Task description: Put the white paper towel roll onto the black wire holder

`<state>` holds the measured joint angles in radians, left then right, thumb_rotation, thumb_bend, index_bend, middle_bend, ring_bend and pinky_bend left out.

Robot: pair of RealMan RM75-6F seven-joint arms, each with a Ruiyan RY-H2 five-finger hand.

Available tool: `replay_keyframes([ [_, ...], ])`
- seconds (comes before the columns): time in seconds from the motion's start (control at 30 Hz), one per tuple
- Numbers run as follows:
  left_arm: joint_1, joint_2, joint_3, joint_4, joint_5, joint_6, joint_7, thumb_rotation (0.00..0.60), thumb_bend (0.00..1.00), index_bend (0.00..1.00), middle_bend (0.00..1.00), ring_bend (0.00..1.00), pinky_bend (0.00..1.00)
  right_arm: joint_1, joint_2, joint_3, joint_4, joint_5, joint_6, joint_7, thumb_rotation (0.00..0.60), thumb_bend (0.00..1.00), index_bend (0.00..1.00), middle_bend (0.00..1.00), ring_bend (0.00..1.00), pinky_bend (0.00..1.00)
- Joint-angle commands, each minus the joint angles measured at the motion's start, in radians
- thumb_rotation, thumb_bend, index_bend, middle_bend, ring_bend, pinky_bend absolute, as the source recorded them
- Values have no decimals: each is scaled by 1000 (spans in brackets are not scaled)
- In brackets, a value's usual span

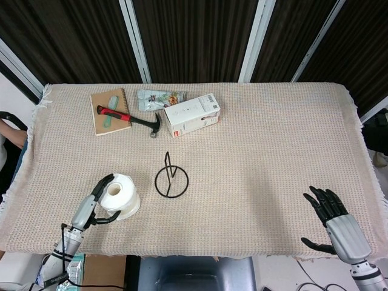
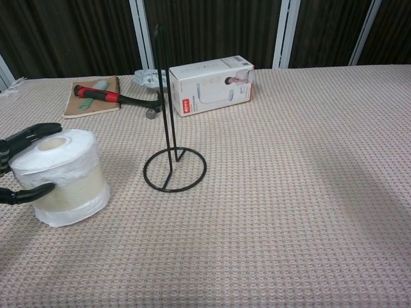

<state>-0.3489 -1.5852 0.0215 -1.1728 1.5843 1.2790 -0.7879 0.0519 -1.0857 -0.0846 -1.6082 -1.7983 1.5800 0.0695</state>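
Observation:
The white paper towel roll (image 1: 122,193) (image 2: 63,179) stands on end on the table's front left and leans slightly. My left hand (image 1: 91,207) (image 2: 19,165) grips it from its left side, with fingers (image 2: 35,132) over the far top edge and the thumb against the near side. The black wire holder (image 1: 171,179) (image 2: 173,168) stands upright just right of the roll, its thin post bare. My right hand (image 1: 334,220) hovers open at the front right table edge, far from both, and shows only in the head view.
At the back left lie a white box (image 1: 192,114) (image 2: 212,83), a red-handled hammer (image 1: 128,117) (image 2: 109,97) across a brown notebook (image 1: 110,111), and a snack packet (image 1: 159,99). A woven beige cloth (image 1: 273,151) covers the table.

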Motion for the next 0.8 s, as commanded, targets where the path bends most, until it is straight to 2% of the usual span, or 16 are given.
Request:
replay_keyframes([
  [0.03,-1,-31,-23,25,-34,-12,31,600,340,0,29,58,301,1,2,-1,0,-2,-1,3,600,0,0,0,0,0],
  [0.1,4,-51,-41,36,-60,-10,61,600,390,49,151,202,446,1,4,-1,-1,-2,-1,5,600,0,0,0,0,0],
  [0.13,8,-59,-50,35,-72,-6,70,600,429,113,244,291,522,1,5,-2,-1,-2,-1,6,600,0,0,0,0,0],
  [0.27,22,-72,-76,14,-99,18,68,600,609,352,507,531,756,0,9,-2,-3,-2,0,11,600,0,0,0,0,0],
  [0.43,36,-40,-104,-43,-80,97,63,600,761,480,629,643,875,0,12,-5,-5,-7,1,15,600,0,0,0,0,0],
  [0.53,44,-10,-144,-101,-59,185,64,600,821,528,671,681,912,-1,14,-7,-6,-10,2,17,600,0,0,0,0,0],
  [0.67,37,16,-251,-209,-29,338,61,600,868,580,721,727,956,-2,18,-10,-7,-15,4,22,600,0,0,0,0,0],
  [0.8,-2,61,-338,-368,-1,386,135,600,865,583,727,734,964,-3,18,-12,-6,-18,4,21,600,0,0,0,0,0],
])
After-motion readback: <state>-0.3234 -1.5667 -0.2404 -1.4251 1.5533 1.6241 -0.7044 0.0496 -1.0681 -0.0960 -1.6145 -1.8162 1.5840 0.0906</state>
